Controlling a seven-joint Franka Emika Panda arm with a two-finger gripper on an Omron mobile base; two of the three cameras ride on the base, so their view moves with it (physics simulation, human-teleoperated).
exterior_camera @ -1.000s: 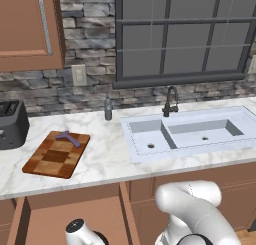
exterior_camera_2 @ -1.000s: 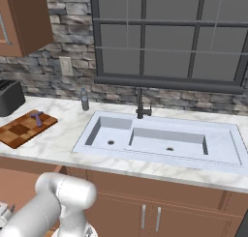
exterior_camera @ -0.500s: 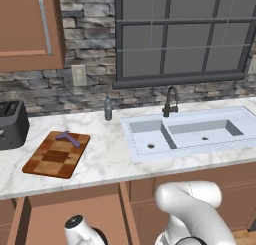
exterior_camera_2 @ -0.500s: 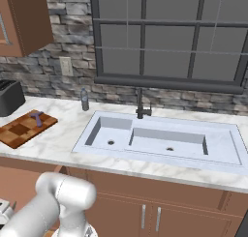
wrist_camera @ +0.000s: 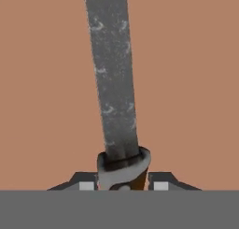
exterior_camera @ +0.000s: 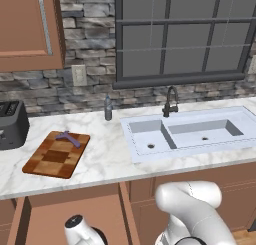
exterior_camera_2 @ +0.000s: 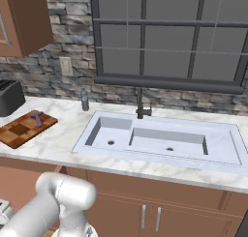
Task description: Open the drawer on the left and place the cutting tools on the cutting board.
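The drawer (exterior_camera: pixel 55 209) stands pulled out below the counter at the left, and my arm reaches down into it. In the hand view the knife (wrist_camera: pixel 114 83) lies on the drawer's brown floor (wrist_camera: pixel 42 83), its grey blade pointing away from me. My gripper (wrist_camera: pixel 123 186) is shut on the knife at its collar, with one fingertip (wrist_camera: pixel 86 186) pressed to each side. The purple Y-shaped tool (exterior_camera: pixel 69 137) (exterior_camera_2: pixel 36 117) rests at the far end of the checkered cutting board (exterior_camera: pixel 52 159) (exterior_camera_2: pixel 19 132) on the counter.
A black toaster (exterior_camera: pixel 12 124) (exterior_camera_2: pixel 9 96) stands left of the board. A small bottle (exterior_camera: pixel 108 109) is by the wall, with the white sink (exterior_camera: pixel 190 134) and dark faucet (exterior_camera: pixel 171 101) to the right. A wall cabinet (exterior_camera: pixel 27 29) hangs above.
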